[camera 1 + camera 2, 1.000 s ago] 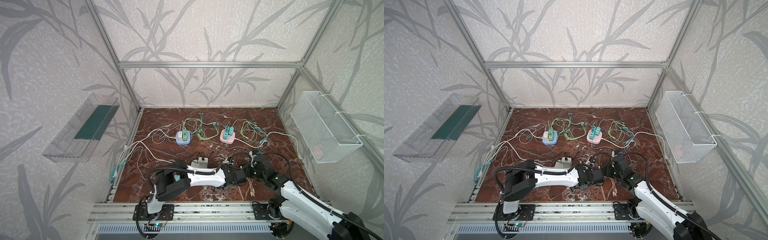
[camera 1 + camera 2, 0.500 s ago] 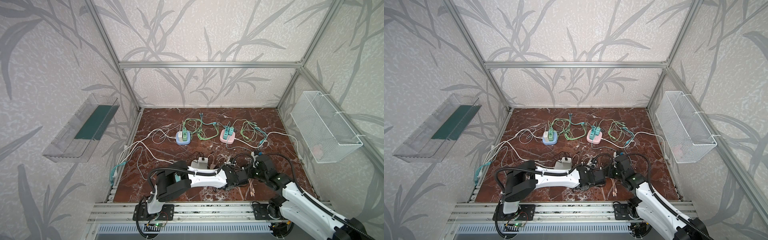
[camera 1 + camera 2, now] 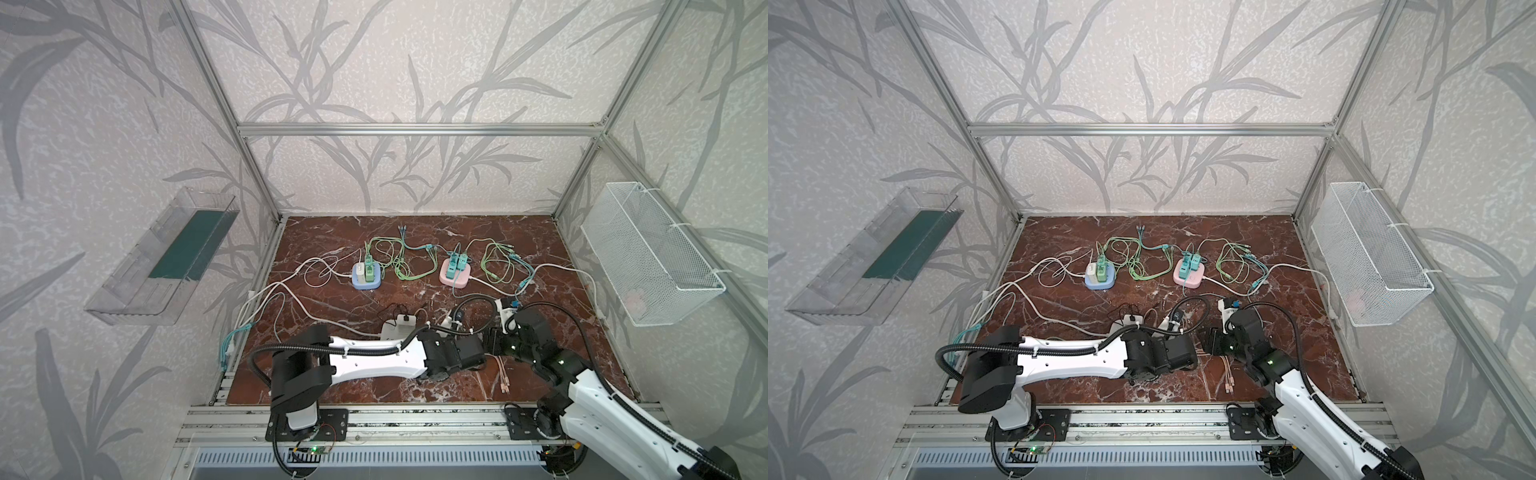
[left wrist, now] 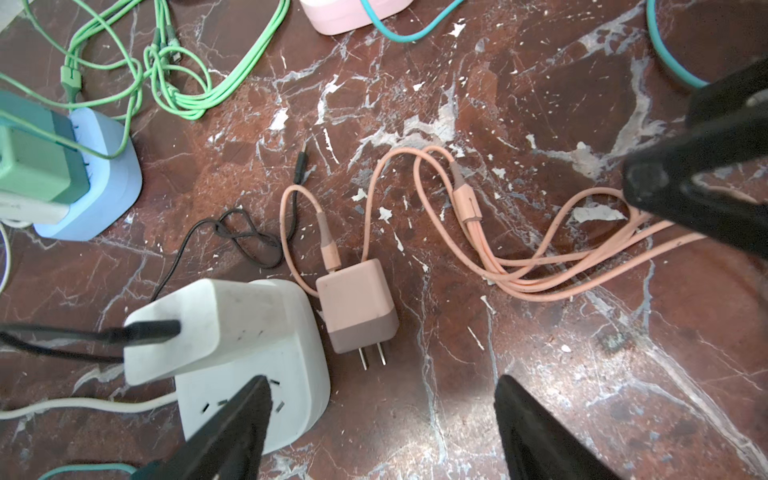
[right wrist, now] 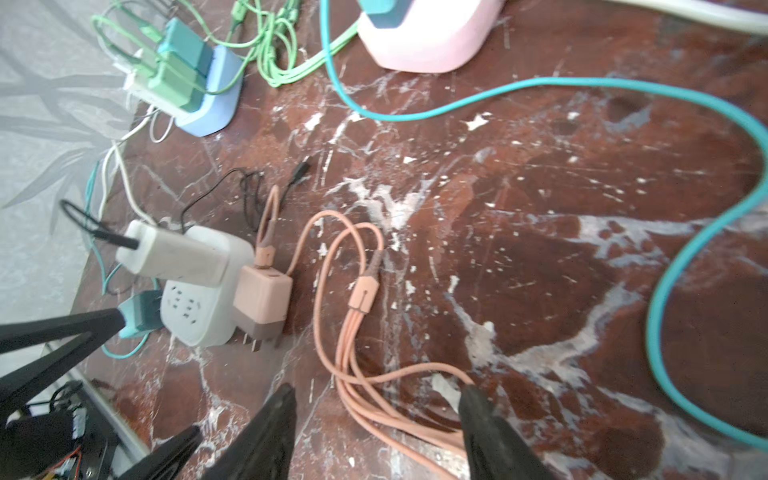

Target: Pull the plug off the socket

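Pink plug [image 4: 357,307] lying flat, prongs toward left gripper [image 4: 382,384]

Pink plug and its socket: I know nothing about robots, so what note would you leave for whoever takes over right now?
Left gripper: jaws open, near the pink plug.
Right gripper: jaws open, well above the pink cable, not clamped.
Pink plug lies on the table beside the white socket, prongs bare: done.
To do: perhaps the white charger, plugged into that socket.
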Robot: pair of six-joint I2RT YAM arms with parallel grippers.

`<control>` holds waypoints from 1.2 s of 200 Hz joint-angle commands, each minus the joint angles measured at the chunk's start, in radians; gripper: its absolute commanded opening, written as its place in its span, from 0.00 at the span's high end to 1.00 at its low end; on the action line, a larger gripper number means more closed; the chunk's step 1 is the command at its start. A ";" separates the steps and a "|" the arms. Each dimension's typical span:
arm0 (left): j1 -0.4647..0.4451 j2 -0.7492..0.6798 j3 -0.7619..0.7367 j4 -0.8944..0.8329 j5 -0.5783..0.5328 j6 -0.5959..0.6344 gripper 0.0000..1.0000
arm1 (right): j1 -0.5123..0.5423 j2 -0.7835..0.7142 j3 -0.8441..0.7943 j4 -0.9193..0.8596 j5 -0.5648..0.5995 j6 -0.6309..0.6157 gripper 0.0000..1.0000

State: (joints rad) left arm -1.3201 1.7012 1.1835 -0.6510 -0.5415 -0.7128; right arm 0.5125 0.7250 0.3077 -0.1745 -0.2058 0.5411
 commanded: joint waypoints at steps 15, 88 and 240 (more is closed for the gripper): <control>0.013 -0.137 -0.148 0.058 -0.074 -0.101 0.05 | 0.126 0.039 0.024 0.110 0.045 -0.103 0.36; 0.071 -0.447 -0.414 0.082 -0.160 -0.228 0.01 | 0.382 0.321 0.154 0.226 0.208 -0.242 0.34; 0.404 -0.754 -0.636 0.122 0.185 -0.063 0.03 | 0.351 0.676 0.319 0.478 -0.048 -0.647 0.31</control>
State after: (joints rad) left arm -0.9485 0.9356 0.5541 -0.5491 -0.4377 -0.8440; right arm 0.9279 1.3788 0.5961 0.2291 -0.1009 -0.0307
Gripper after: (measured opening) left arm 0.969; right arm 0.689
